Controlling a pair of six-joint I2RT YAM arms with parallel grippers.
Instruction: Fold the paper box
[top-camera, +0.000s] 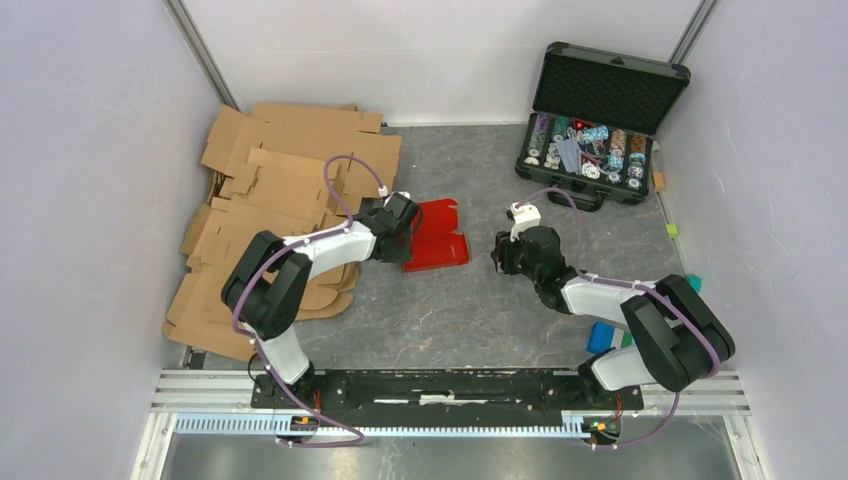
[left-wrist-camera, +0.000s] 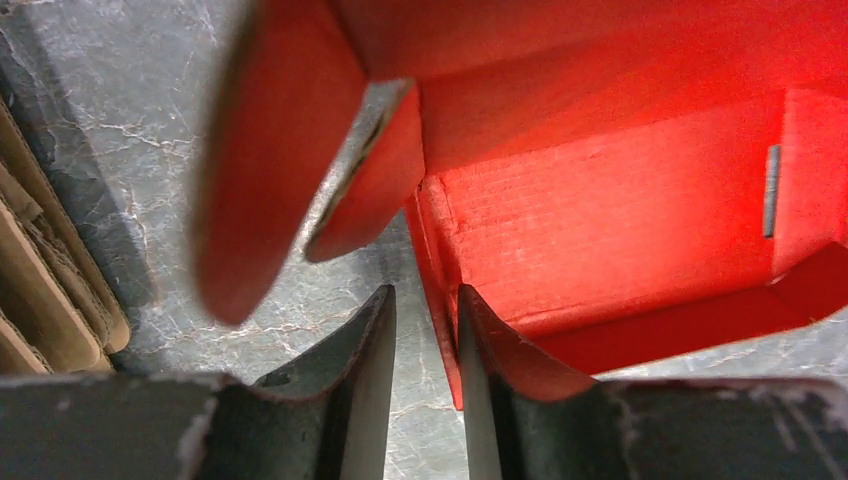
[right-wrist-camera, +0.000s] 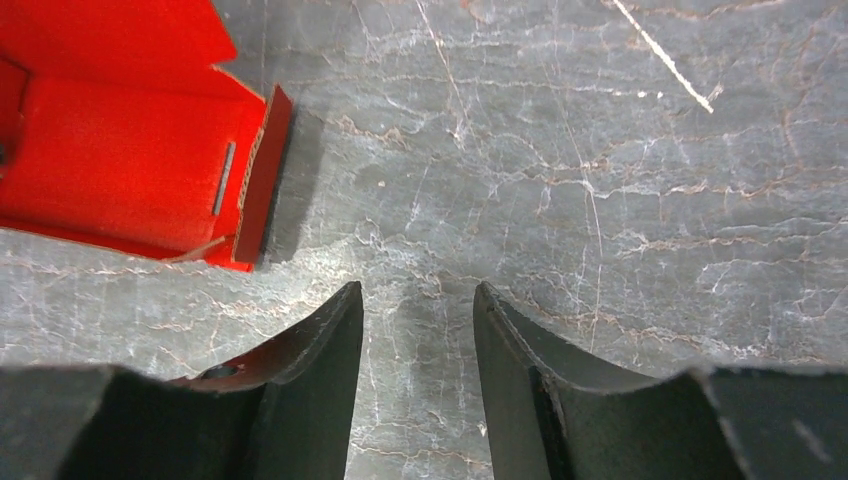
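Note:
The paper box (top-camera: 437, 238) is bright red, partly formed, and lies mid-table with a flap standing at its far side. In the left wrist view its red floor (left-wrist-camera: 620, 210) and a raised flap fill much of the frame. My left gripper (top-camera: 408, 232) (left-wrist-camera: 425, 290) straddles the box's left wall. One finger (left-wrist-camera: 500, 350) is inside against the wall, and a strip of table shows between the wall and the outer finger. My right gripper (top-camera: 498, 252) (right-wrist-camera: 418, 287) hangs open over bare table, just right of the box (right-wrist-camera: 120, 160), touching nothing.
Brown cardboard sheets (top-camera: 270, 200) (left-wrist-camera: 40, 290) are piled at the left. A black case of poker chips (top-camera: 595, 130) stands open at the back right. Blue and green blocks (top-camera: 603, 337) lie near the right arm's base.

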